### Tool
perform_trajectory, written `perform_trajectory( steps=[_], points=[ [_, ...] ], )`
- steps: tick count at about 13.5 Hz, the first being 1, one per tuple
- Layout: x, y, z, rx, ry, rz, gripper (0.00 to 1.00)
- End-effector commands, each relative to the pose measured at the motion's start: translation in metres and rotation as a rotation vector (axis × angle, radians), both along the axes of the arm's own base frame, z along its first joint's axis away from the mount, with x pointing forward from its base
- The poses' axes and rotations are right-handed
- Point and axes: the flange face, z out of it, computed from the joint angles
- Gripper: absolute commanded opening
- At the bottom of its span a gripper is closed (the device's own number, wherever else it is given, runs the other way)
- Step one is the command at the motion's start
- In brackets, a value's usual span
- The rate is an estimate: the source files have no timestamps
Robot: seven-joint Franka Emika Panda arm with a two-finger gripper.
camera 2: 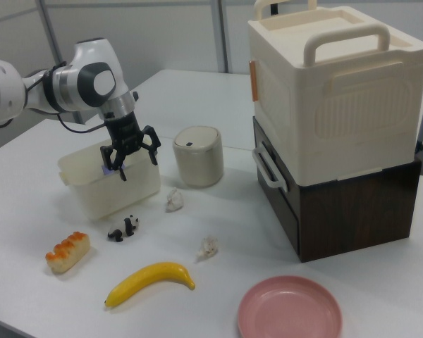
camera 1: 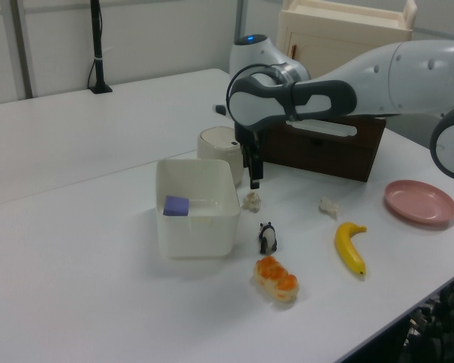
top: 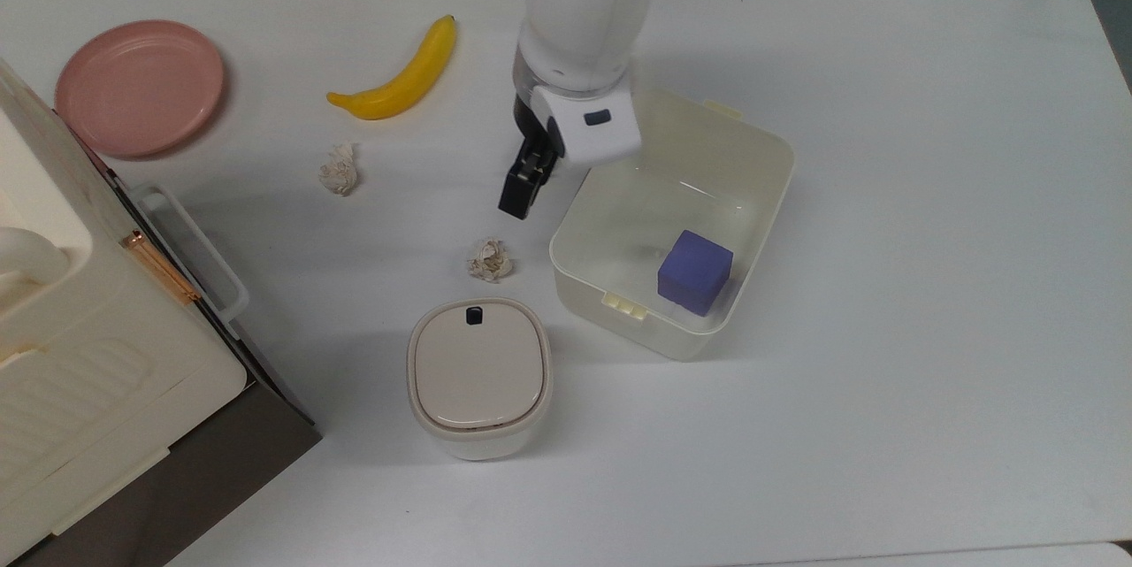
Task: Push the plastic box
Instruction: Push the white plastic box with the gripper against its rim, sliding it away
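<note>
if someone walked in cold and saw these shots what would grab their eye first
Probably the big white robot arm, its gripper hanging over the table just off the top view's left wall of the plastic box. Next, the purple cube inside that box, the one strong colour in it. Then the yellow banana and pink plate toward the top view's upper left.
</note>
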Motion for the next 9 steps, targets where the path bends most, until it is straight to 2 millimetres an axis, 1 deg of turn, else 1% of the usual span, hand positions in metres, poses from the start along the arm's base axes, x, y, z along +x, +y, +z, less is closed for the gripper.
perform_trajectory(
  steps=[1,3,4,5,6,7,8,9],
  points=[
    [-0.003,0.026,-0.016,-0.003,0.005,0.006,1.0],
    [-0.008,0.054,-0.016,0.003,-0.001,0.014,1.0],
    [-0.006,0.056,-0.016,0.007,-0.016,-0.002,1.0],
    [-0.004,0.058,-0.025,0.005,-0.015,0.002,1.0],
    [-0.001,0.07,-0.031,0.008,-0.035,0.0,1.0],
    [0.003,0.076,-0.036,0.008,-0.047,-0.012,1.0],
    [0.005,0.083,-0.045,-0.007,-0.049,-0.018,1.0],
    [0.006,0.089,-0.047,-0.012,-0.053,-0.017,1.0]
  ],
)
